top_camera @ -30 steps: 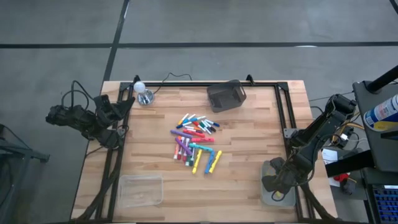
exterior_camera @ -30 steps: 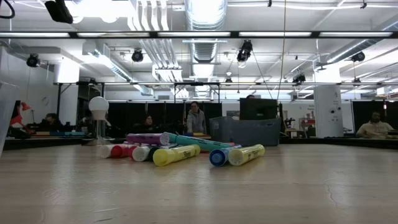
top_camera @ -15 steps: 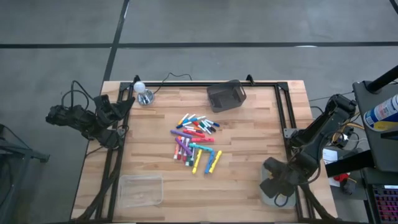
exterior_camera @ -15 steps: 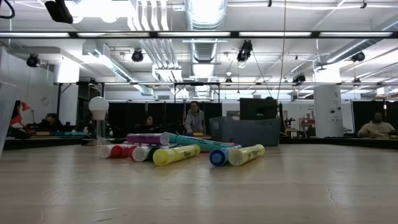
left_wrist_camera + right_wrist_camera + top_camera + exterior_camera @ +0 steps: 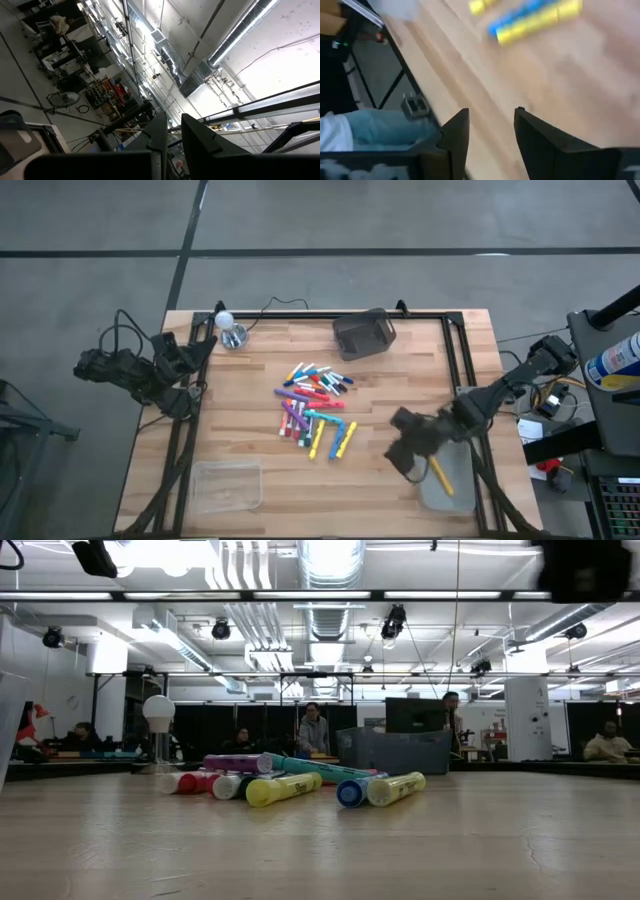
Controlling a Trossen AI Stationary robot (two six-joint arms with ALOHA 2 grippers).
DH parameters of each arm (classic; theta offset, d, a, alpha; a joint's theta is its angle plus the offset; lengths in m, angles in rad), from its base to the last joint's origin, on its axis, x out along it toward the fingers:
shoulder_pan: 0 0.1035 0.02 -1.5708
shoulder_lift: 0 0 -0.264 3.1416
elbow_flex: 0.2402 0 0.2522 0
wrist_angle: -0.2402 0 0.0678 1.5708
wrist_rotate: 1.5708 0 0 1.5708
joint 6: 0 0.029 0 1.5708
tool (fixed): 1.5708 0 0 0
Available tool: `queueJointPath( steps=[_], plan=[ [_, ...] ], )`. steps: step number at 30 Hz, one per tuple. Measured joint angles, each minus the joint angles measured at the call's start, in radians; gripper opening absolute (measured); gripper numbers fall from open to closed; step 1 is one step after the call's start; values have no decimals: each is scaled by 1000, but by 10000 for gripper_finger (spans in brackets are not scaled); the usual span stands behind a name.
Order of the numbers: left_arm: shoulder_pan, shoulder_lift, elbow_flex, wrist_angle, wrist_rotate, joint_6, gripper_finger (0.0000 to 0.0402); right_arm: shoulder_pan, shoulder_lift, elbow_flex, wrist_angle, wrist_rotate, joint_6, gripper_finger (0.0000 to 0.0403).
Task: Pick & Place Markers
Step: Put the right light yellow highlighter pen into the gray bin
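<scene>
My right gripper (image 5: 403, 460) hangs over bare wood, fingers apart and empty, between the tray (image 5: 455, 490) holding one yellow marker (image 5: 440, 477) and the markers (image 5: 315, 408) heaped mid-table; my left gripper (image 5: 205, 348) waits beside the table's edge, fingers seemingly near-closed.

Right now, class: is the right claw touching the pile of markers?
Apart. The high view shows bare table between the right claw and the pile of markers.
</scene>
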Motion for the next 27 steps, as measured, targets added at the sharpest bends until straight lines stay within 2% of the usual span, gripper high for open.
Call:
queueJointPath(
  steps=[6,10,19,27],
  plan=[
    [0,0,0,0,0,-1,48,-149,8,0,147,-2,-404,136],
    [0,0,0,0,0,-19,48,-235,39,-1,203,-6,-605,131],
    [0,0,0,-1,0,-35,48,-333,222,52,230,-167,-937,127],
    [0,1,0,-4,1,-46,48,-342,456,202,82,-174,-1113,116]
  ],
)
